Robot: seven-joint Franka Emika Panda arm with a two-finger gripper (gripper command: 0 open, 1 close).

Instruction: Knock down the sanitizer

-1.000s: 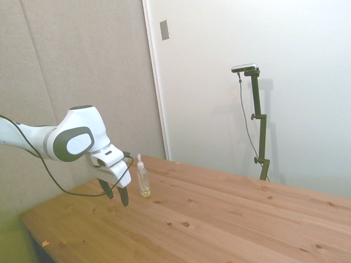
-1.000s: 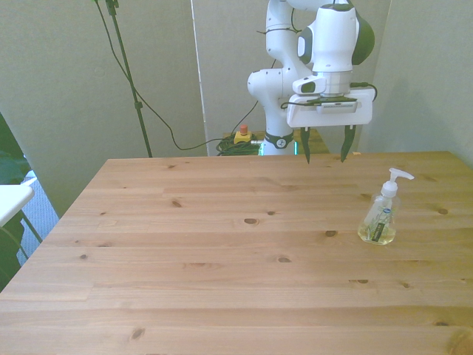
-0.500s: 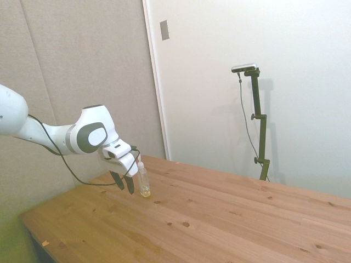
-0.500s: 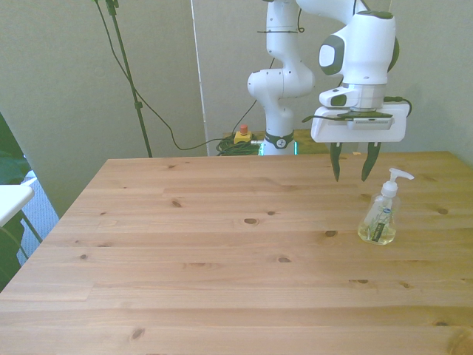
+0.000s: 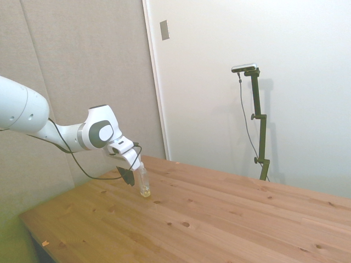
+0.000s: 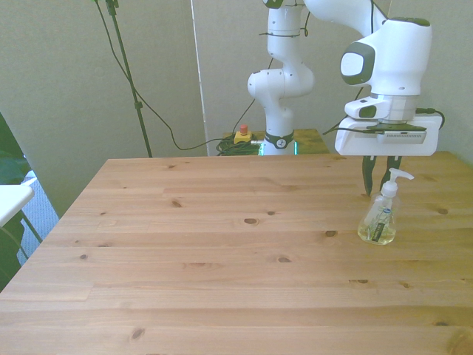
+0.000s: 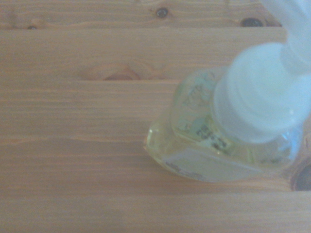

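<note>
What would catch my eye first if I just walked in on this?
Probably the big white arm, its dark fingers hanging just behind a small clear sanitizer near the front view's right edge of the wooden table. The bottle stands upright with a little yellowish liquid at the bottom.

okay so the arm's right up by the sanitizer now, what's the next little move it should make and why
Probably a short forward push toward the front view's near edge, catching the bottle on its body. The sanitizer stands upright on the table, and the gripper hangs just behind its pump head, fingers pointing down level with the bottle's body. A push there should tip it more readily than one at the base.
</note>
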